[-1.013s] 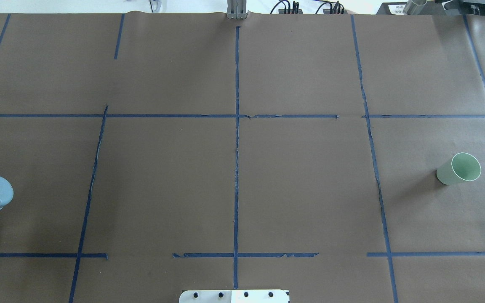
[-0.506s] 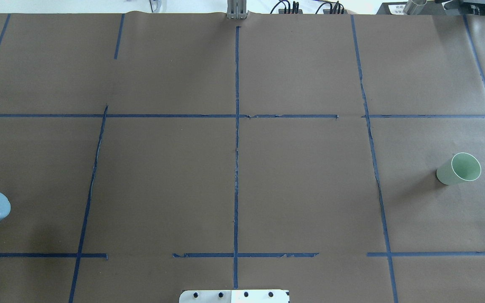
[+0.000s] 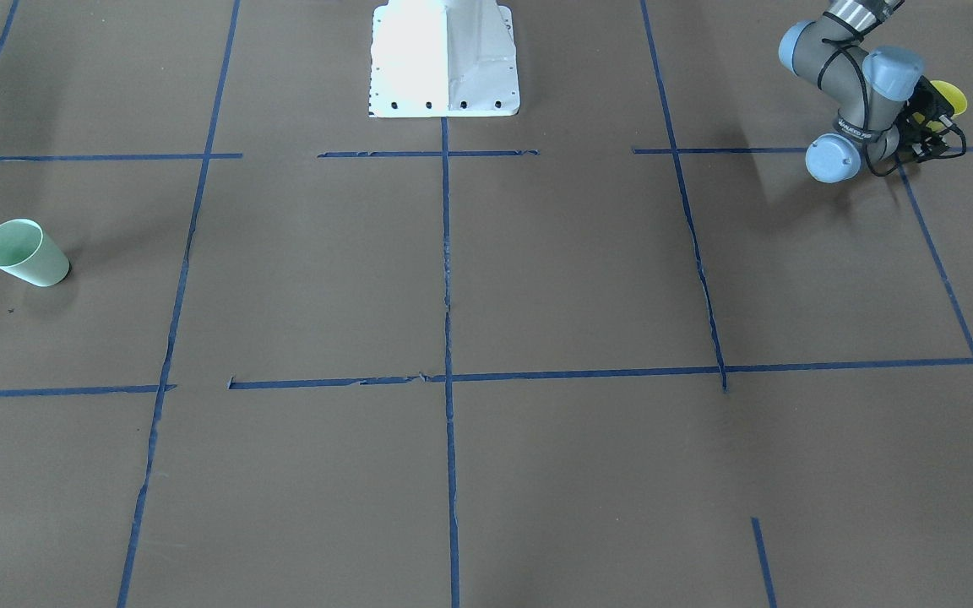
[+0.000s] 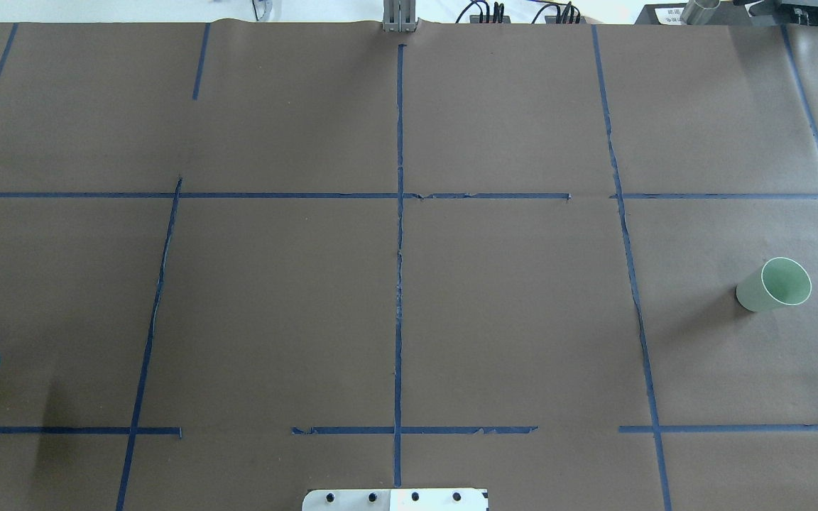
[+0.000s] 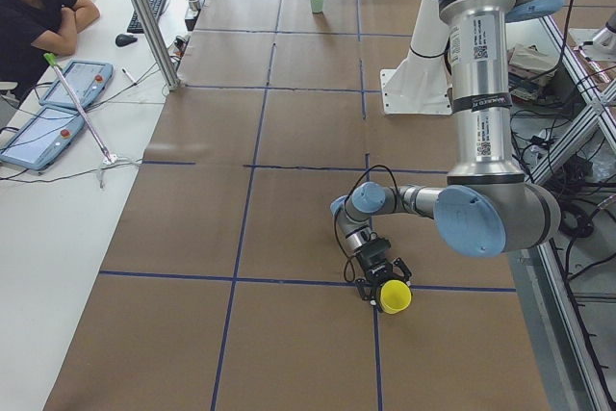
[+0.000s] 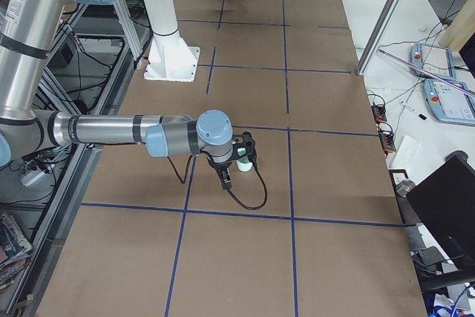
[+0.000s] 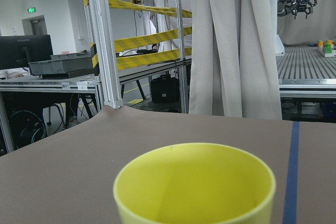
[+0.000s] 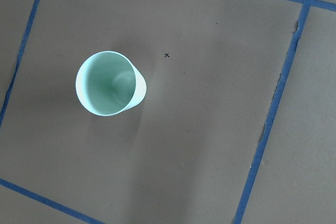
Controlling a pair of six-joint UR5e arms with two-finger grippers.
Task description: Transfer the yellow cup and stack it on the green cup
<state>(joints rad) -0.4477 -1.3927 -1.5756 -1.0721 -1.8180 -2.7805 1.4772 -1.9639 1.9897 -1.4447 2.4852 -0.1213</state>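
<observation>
The yellow cup (image 3: 951, 95) stands upright at the robot's near left corner of the table. My left gripper (image 3: 936, 127) lies low and level beside it, open, with its black fingers on either side of the cup (image 5: 394, 296). The cup's rim fills the bottom of the left wrist view (image 7: 194, 187). The green cup (image 4: 771, 286) stands upright far off on the right side (image 3: 26, 253). My right gripper (image 6: 239, 155) hangs above it and looks straight down into it (image 8: 109, 83). The right gripper is open.
The table is brown paper with blue tape lines (image 4: 399, 284). The white robot base (image 3: 444, 59) stands at the middle of the near edge. A metal post (image 5: 144, 16) and an operator's desk with tablets (image 5: 43, 113) lie along the far side.
In the overhead view the left arm's grey joint has slid down and toward the left edge. The green cup has not moved.
</observation>
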